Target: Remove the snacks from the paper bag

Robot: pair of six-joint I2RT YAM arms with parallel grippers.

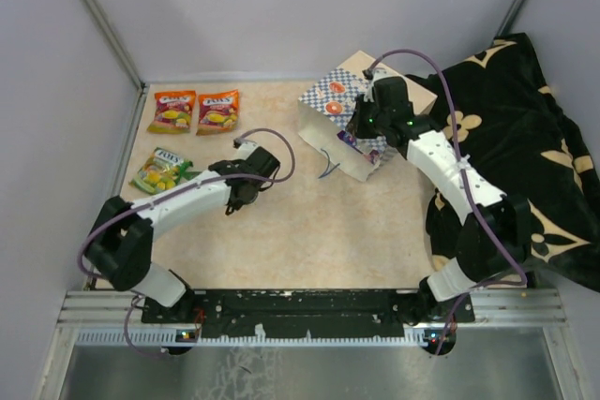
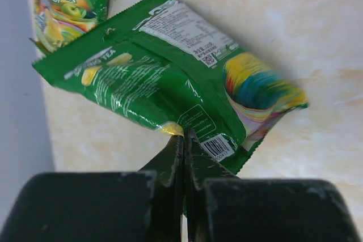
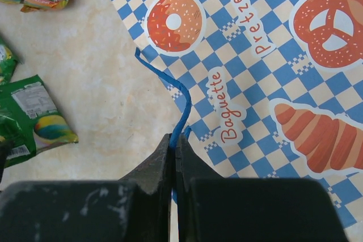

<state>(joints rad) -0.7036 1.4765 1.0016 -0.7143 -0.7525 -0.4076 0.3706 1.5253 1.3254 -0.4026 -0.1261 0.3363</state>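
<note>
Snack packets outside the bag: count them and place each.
4. Two orange packets side by side far left; a green packet nearer; a second green packet pinched in the left fingers. The paper bag may hide more.

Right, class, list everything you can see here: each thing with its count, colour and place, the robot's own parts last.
orange snacks: two, orange, table's far left, side by side
loose green snack: one, green, table's left edge
held green snack: one, green, in left gripper
paper bag: one, beige, blue-white checks, far centre
blue cord handle: one, blue, on bag
black cloth: one, black with gold marks, right
table: one, beige
left gripper: shut on snack's edge
right gripper: shut on handle
</note>
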